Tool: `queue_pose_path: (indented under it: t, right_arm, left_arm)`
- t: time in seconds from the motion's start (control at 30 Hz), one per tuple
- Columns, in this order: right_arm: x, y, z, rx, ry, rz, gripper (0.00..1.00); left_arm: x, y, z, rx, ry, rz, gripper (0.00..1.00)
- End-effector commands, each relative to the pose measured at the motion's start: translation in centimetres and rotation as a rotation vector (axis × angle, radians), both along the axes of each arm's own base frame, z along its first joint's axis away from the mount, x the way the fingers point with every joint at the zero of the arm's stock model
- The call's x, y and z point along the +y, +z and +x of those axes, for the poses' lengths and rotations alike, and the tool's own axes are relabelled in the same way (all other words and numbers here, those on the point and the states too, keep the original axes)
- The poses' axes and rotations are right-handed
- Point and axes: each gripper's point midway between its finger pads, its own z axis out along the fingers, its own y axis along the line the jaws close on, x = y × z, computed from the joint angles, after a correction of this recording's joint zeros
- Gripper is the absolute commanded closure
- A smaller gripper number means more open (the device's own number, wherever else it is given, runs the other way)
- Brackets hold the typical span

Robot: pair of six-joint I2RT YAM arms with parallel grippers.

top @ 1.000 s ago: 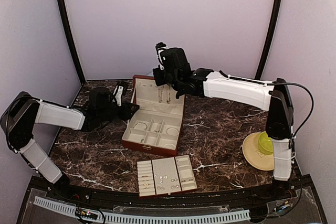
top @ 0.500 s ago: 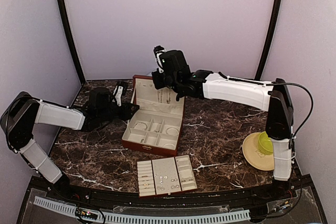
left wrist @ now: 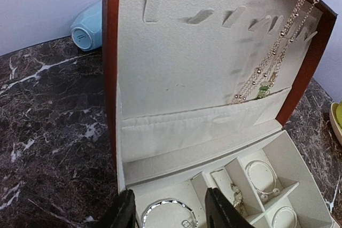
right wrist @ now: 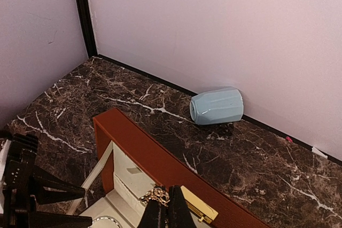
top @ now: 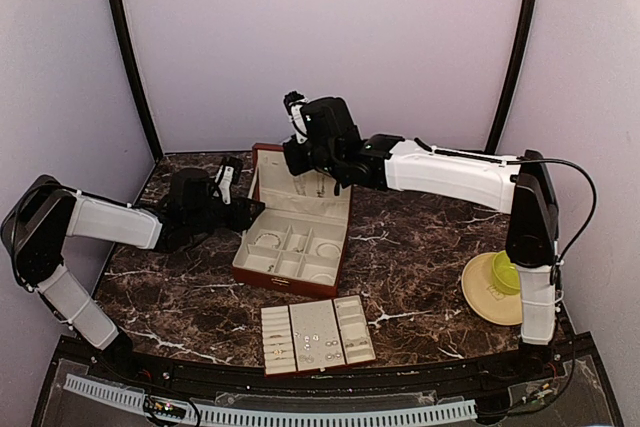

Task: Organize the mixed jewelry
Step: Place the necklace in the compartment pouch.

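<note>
So the right gripper (right wrist: 163, 209) is pinching a gold necklace (left wrist: 278, 60) over the box lid (left wrist: 176, 52).
Left gripper (left wrist: 168, 212) is sitting half-open, empty, at the box's (top: 292, 237) 9 o'clock; chain's dangling down the lid lining.

Left arm: is being held low, forearm stretched rightward from a folded elbow. Left gripper (left wrist: 170, 212): jaws are being kept partly apart, nothing seen between the fingers (left wrist: 124, 213). Right arm: is being extended far leftward from its base, wrist raised. Right gripper (right wrist: 166, 206): is being held pointing down, its fingers (right wrist: 176, 206) pressed together.
</note>
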Motion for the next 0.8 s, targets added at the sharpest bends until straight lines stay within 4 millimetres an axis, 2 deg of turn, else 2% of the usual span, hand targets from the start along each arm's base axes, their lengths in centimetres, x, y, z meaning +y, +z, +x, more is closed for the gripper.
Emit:
queue_pose_path:
  t: [0.0,0.33,0.77]
  right_arm:
    - [1.6,1.1,-0.4,-0.011,0.052,0.017,1.00]
    - [3.4,0.0,-0.6,0.007,0.098,-0.012,1.00]
    - [4.3,-1.2,-0.3,0.023,0.109,-0.040,1.00]
  left_arm:
    - [0.3,0.3,-0.1,-0.008,0.019,-0.009,0.52]
    - [0.5,-0.3,-0.3,0.000,0.029,-0.004,0.51]
    - [0.9,-1.2,-0.3,0.020,0.048,0.003,0.49]
